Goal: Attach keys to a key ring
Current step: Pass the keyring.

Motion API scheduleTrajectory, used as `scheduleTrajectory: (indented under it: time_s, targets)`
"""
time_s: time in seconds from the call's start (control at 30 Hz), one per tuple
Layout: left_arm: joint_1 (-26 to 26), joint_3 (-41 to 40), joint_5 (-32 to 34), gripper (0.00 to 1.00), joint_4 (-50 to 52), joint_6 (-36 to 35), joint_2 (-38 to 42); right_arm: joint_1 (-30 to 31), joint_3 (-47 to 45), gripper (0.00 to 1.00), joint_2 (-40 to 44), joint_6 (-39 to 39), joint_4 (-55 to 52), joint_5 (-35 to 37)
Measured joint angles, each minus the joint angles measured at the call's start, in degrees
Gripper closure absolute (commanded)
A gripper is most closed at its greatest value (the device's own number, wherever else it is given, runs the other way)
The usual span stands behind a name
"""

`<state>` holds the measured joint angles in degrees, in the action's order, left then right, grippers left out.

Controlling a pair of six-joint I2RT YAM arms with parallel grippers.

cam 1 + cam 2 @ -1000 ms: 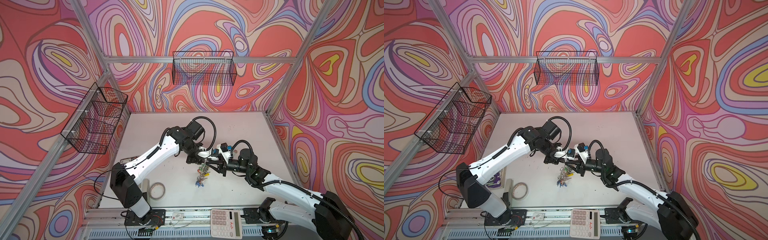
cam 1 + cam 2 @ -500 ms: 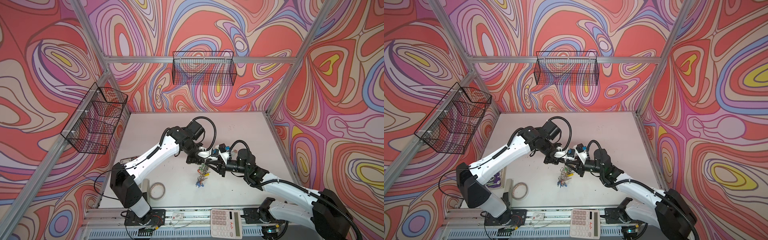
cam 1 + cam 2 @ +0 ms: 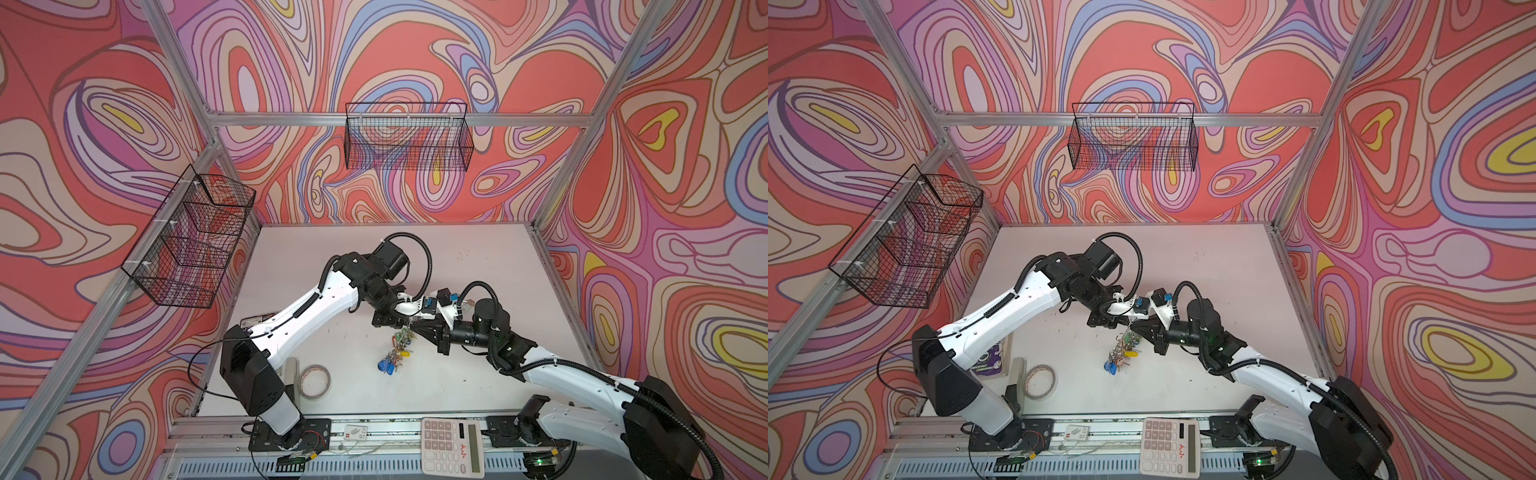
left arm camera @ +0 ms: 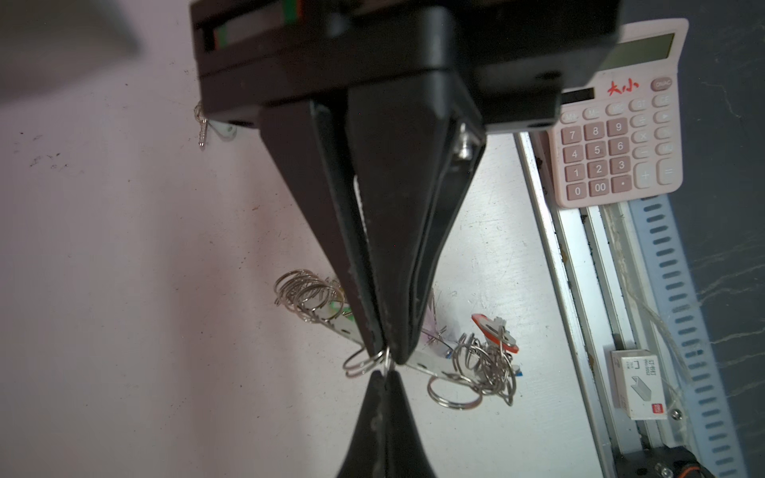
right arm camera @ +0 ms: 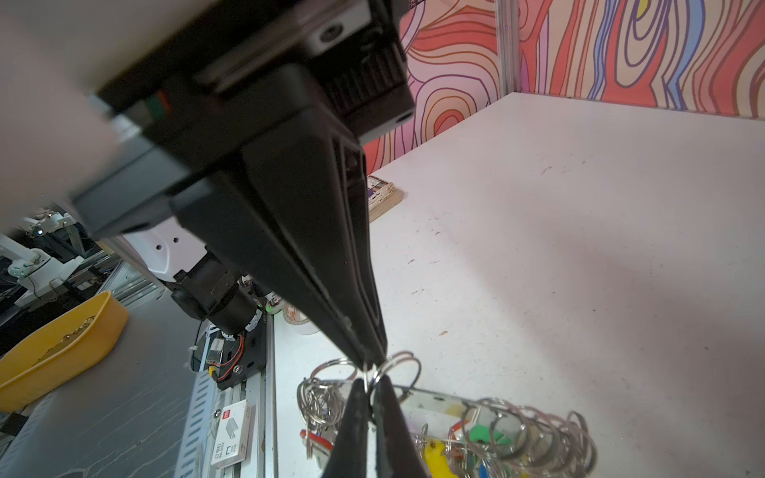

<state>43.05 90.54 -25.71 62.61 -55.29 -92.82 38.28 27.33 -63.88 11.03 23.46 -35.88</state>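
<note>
In both top views the left arm [image 3: 307, 305] and right arm [image 3: 577, 374] meet nose to nose at mid-frame, above the table [image 3: 478, 386]. The key ring [image 3: 404, 336] hangs between their tips. Its keys [image 3: 392, 361] trail down to the table just below, blue tags lowest. A tape roll [image 3: 315, 395] lies at lower left, untouched.

In the left wrist view the right fingers [image 4: 418, 248] come down the middle of the frame, closed on the key ring's flat rim. The left fingers [image 4: 381, 426] rise from the bottom edge, tips shut on a small split ring [image 4: 362, 364] at that rim.

In the right wrist view the same pinch shows well below centre. The left fingers [image 5: 331, 289] clamp the wire loop. The right fingers [image 5: 352, 434] enter from the bottom edge with the rim between them, and tagged keys [image 5: 480, 434] bunch at lower right.

To my eye this is a handover step: the ring is steadied and one loop gripped. The next move calls for opening the left hand without that loop slipping, while the right holds firm.
</note>
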Motion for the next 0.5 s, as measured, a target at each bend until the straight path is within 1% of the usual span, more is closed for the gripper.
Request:
scheduleTrajectory:
  time_s: [0.13, 0.17, 0.23, 0.3, 0.37, 0.5]
  targets:
    - [-1.44, -1.92, -2.64, 1.0, -2.12, 0.7, 0.39, 0.0, -0.48, 1.0, -0.07, 0.87, 0.42, 0.92]
    - [-2.12, -2.78, -3.87, 0.98, -3.1, 1.22, 0.81, 0.0, -0.7, 1.0, -0.09, 1.09, 0.92, 1.16]
    - [-3.74, -5.03, -6.95, 0.89, -5.46, 2.8, 2.14, 0.0, -1.16, 1.0, -0.07, 1.44, 2.51, 1.68]
    - [-6.08, -8.96, -10.34, 0.78, -9.38, 5.9, 4.7, 0.07, -1.57, 1.0, -0.07, 1.09, 4.13, 2.05]
    - [-9.38, -14.08, -13.64, 0.69, -14.34, 9.35, 8.63, 0.04, -2.71, 1.0, -0.09, 1.05, 4.46, 2.29]
    - [-14.91, -24.59, -19.87, 0.58, -26.05, 16.96, 16.96, 0.07, -4.94, 1.0, -0.35, 1.05, 4.74, 2.54]
